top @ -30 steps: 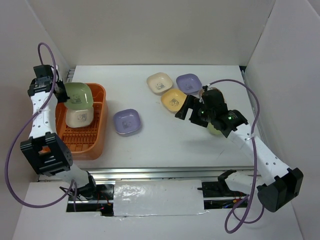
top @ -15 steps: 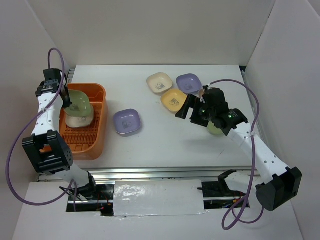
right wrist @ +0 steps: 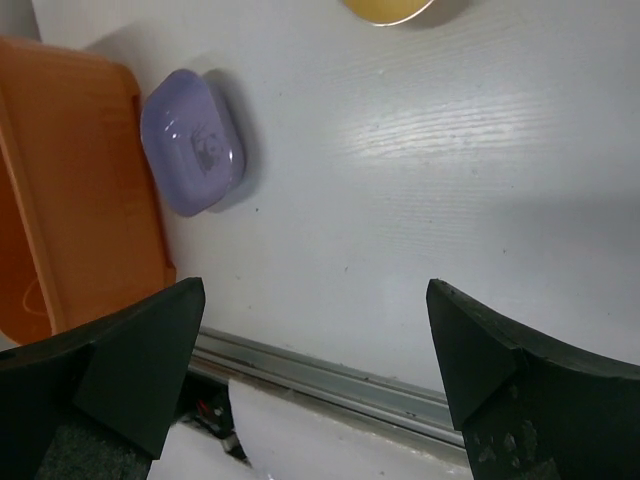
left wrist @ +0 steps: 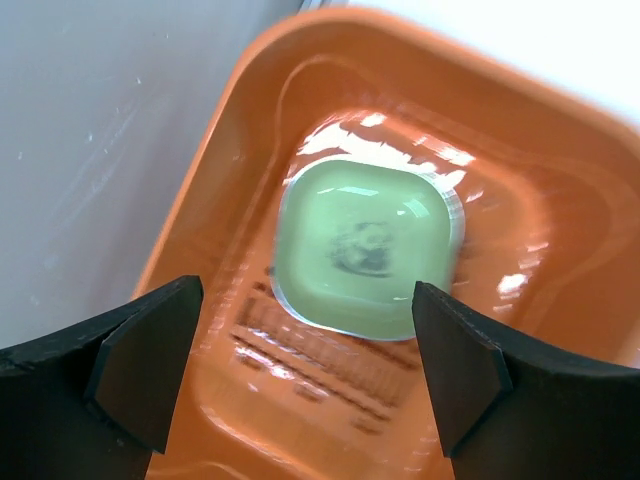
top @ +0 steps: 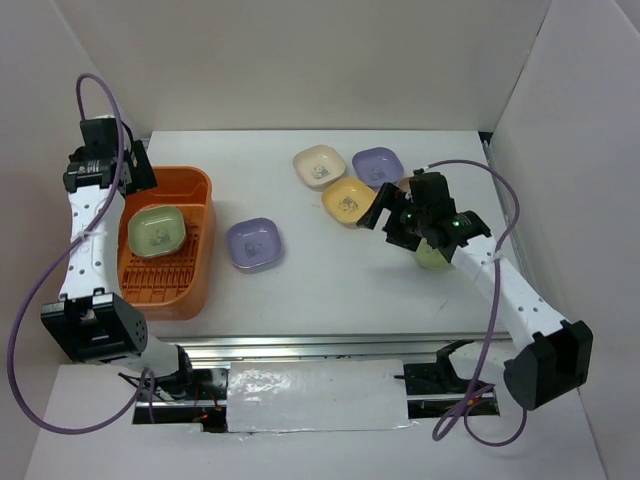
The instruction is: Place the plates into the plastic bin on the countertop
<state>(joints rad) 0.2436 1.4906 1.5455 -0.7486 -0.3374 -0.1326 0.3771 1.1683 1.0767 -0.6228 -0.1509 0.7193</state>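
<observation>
Plates logged in the top view: a green plate (top: 155, 230) is seen lying flat inside the plastic bin (top: 203, 203) at frame left, with the left gripper (top: 135, 178) held above the bin's far end, jaws spread and empty. On the countertop (top: 330, 290) a lone lavender plate (top: 253, 243) is noted near the bin; a cream plate (top: 320, 166), a second lavender plate (top: 378, 166) and a yellow plate (top: 347, 200) are clustered upper centre, beside the right gripper (top: 383, 222), and a pale plate (top: 432, 258) is half hidden under that arm. In the left wrist view the green plate is confirmed free of the fingers. In the right wrist view the jaws are seen wide apart and empty above bare countertop. A drop-off is judged complete. The next move is judged to be a descent onto one plate's rim.
</observation>
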